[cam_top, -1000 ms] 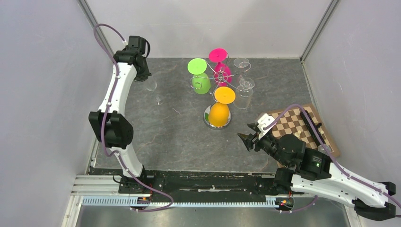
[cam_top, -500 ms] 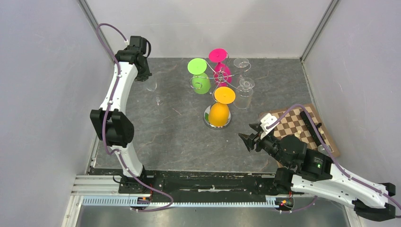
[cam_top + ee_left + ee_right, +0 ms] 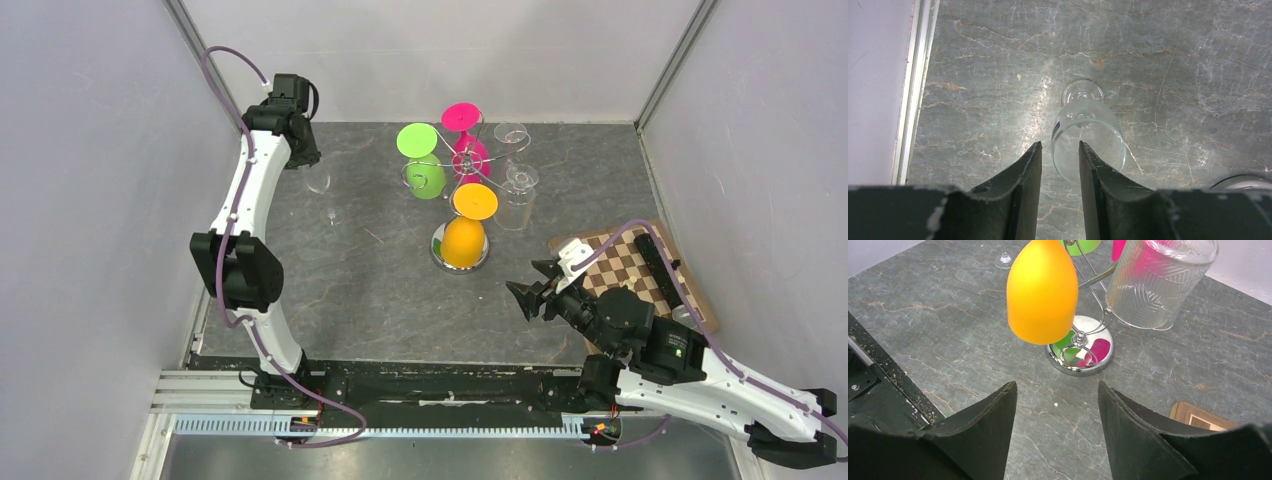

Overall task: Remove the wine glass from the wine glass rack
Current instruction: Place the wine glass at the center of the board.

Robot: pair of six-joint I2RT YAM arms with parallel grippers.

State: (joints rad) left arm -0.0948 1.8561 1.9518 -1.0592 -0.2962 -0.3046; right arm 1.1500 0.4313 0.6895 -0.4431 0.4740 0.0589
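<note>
One clear wine glass stands upright on the grey counter, near the far left corner and well apart from the wine glass rack. Directly above it hangs the left pincer, its fingers narrowly apart. The near edge of the rim shows in the gap, but whether they touch cannot be told. Over the past second the glass has kept its place and the left arm has barely moved, but its fingers are opening, which suggests this glass is about to be grasped. The right pincer, wide apart and empty, has shifted only slightly beside the chessboard. It faces the orange glass hanging bowl-down over the rack's mirrored base. The green glass and pink glass remain hung too.
</note>
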